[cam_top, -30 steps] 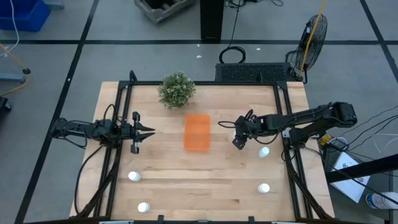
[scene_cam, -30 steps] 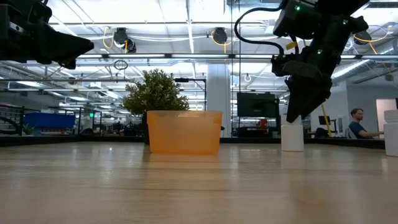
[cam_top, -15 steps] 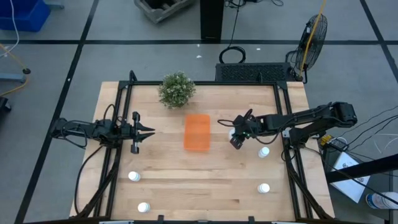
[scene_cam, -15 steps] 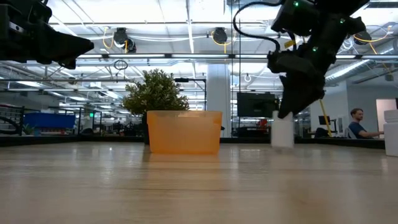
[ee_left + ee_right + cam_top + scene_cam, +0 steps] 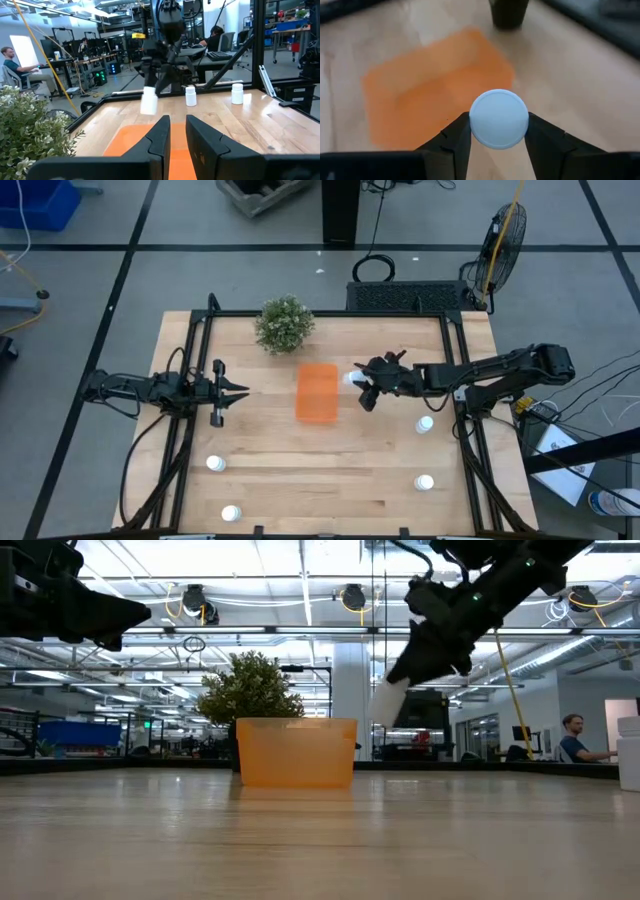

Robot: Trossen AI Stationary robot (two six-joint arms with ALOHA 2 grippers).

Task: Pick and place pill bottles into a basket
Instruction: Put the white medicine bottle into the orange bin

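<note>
Right gripper (image 5: 362,385) | jaws clamped on pill bottle (image 5: 498,119) | airborne beside basket (image 5: 318,392) | left gripper (image 5: 243,391) jaws slightly apart

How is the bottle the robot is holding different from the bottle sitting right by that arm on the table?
The held bottle is up in the air, tilted; the table bottle stands upright on the wood. The held bottle is pinched by the right end effector; the table bottle is touched by nothing. The held bottle is beside the basket; the other is farther away. Both are small and white.
</note>
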